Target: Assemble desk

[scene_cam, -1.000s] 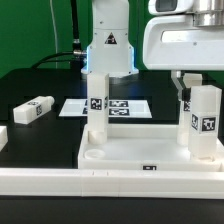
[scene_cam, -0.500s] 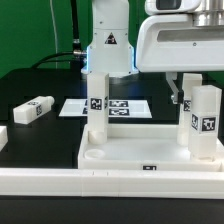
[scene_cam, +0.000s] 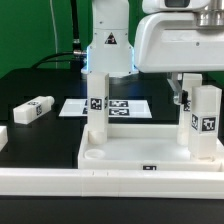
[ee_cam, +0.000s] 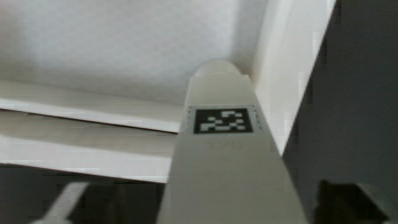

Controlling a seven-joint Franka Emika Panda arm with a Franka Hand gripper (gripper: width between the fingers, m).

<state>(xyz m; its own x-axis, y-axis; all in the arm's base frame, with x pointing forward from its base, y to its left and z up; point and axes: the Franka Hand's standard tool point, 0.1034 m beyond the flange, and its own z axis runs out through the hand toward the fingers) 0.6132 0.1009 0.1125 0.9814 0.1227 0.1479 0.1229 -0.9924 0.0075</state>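
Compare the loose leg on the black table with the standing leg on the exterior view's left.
The loose leg lies on its side; the standing leg is upright. The loose leg rests on the black table, apart from the desk top; the standing leg sits in the desk top's corner. Both are white, square and tagged.

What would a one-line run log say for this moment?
gripper: at desk top corner, grip unclear | nearest leg: upright at that corner | second leg: upright at another corner | third leg: lying loose on table
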